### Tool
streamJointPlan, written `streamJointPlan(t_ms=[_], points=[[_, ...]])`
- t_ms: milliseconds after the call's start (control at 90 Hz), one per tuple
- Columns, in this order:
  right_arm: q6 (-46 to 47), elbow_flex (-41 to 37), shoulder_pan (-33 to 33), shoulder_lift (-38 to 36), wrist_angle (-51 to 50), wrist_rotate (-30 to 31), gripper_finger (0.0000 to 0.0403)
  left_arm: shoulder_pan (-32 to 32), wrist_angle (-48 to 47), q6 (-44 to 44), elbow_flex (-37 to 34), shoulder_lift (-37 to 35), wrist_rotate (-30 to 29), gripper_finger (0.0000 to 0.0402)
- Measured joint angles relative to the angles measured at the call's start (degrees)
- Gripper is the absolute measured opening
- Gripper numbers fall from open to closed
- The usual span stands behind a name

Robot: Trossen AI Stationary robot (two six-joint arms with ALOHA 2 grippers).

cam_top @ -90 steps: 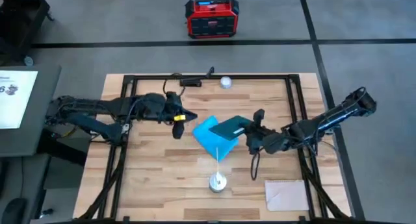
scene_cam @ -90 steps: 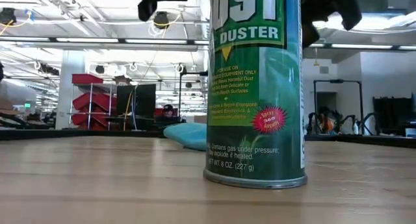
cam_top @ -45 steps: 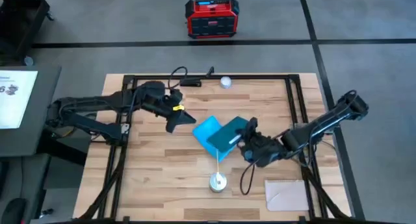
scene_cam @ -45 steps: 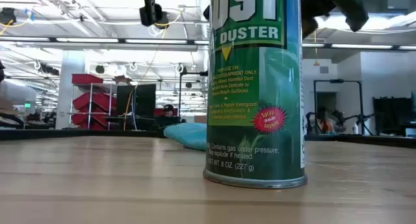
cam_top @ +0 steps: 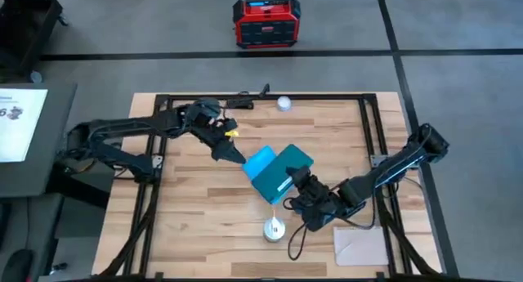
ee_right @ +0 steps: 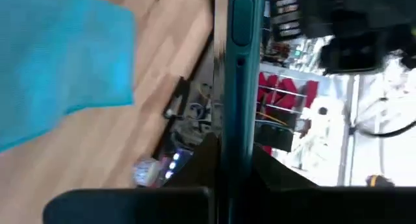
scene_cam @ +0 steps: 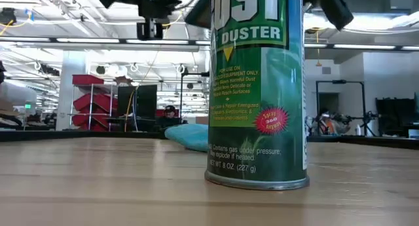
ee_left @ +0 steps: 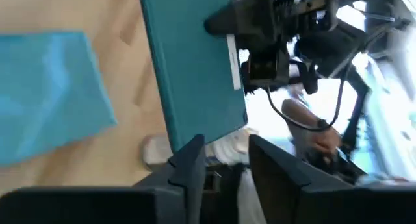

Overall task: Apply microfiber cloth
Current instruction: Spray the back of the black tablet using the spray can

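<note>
Wooden tabletop [cam_top: 196, 208]: the microfiber cloth [cam_top: 263, 177] is lying flat at centre, partly under the tablet [cam_top: 288, 169] that the right gripper [cam_top: 302, 186] is clamping edge-on. The left gripper [cam_top: 231, 154], fingers parted, is hovering beside the cloth's corner. Soft, light and limp, it probably wants pinching at that free corner.

Table [cam_top: 204, 233] is showing pale wood planks, smooth and satin, inside a matt black metal frame [cam_top: 163, 97]. Microfiber cloth [cam_top: 260, 174] at frame centre is looking soft, matt sky-blue fabric; the tablet [cam_top: 292, 165] overlapping it is showing a smooth teal plastic back with a slight sheen. Duster can [scene_cam: 256, 88] in the low view is gleaming as glossy printed metal, and the beige sheet [cam_top: 359, 246] lower right is looking like flat matt paper.
</note>
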Motion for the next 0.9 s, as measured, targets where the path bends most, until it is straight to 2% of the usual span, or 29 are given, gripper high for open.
streamJointPlan(t_ms=[300, 467, 667, 900], points=[[-7.5, 3.1, 0.6, 0.8, 4.5, 2.5, 0.0008, 0.8, 17.0, -5.1, 0.0, 7.6, 14.6, 0.0129], [-9.7, 3.1, 1.7, 0.8, 6.3, 3.0, 0.0008, 3.9, 22.4, -9.2, 0.0, 8.2, 15.5, 0.0130], [-11.3, 3.1, 1.9, 0.8, 7.6, 3.3, 0.0008, 8.1, 20.6, -10.7, 0.0, 8.5, 16.4, 0.0130], [-16.0, 3.1, 1.4, 0.8, 12.2, 3.3, 0.0008, 8.5, 19.2, -10.6, 0.0, 9.7, 16.5, 0.0130]])
